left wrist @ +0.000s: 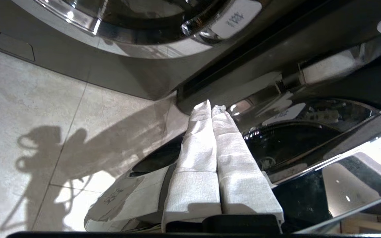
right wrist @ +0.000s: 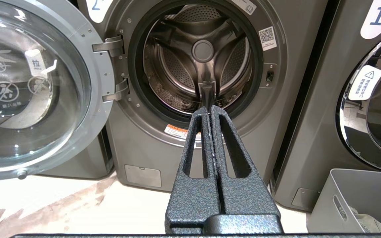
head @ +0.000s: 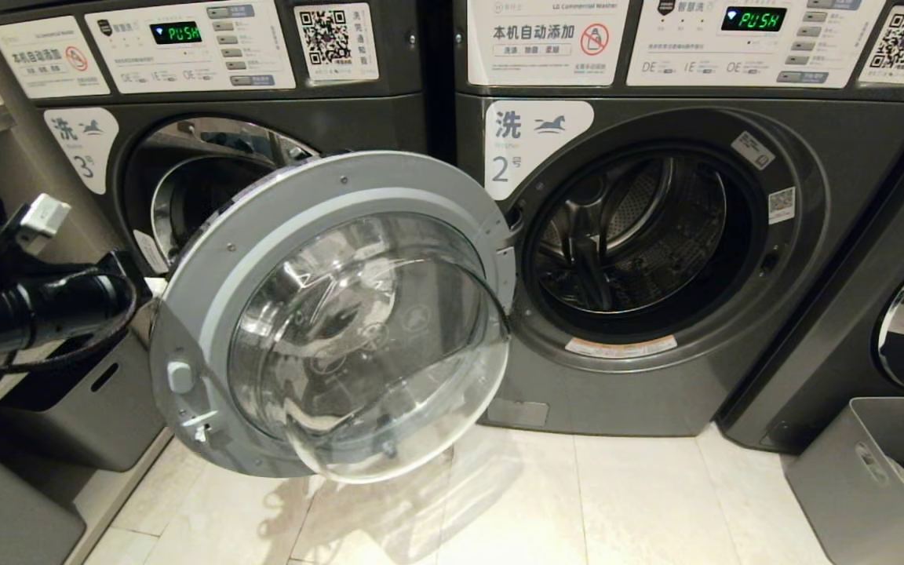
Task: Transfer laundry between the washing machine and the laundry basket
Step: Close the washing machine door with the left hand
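Washing machine number 2 (head: 656, 392) stands with its round glass door (head: 334, 314) swung wide to the left. Its steel drum (right wrist: 200, 56) looks empty. A grey laundry basket (head: 868, 471) sits on the floor at the lower right, with a bit of grey laundry (right wrist: 367, 222) showing inside. My left arm (head: 36, 306) reaches in from the far left, behind the open door. My left gripper (left wrist: 212, 106), its fingers wrapped in white cloth, is shut on nothing, low beside the door's shiny outer face (left wrist: 309, 138). My right gripper (right wrist: 209, 110) is shut and empty, pointing at the drum mouth from a distance.
Machine 3 (head: 209, 157) lies behind the open door, and machine 1 (right wrist: 369, 99) stands at the right behind the basket. Grey bins (head: 91, 408) sit under a shelf at the left. Pale floor tiles (head: 617, 502) spread in front of machine 2.
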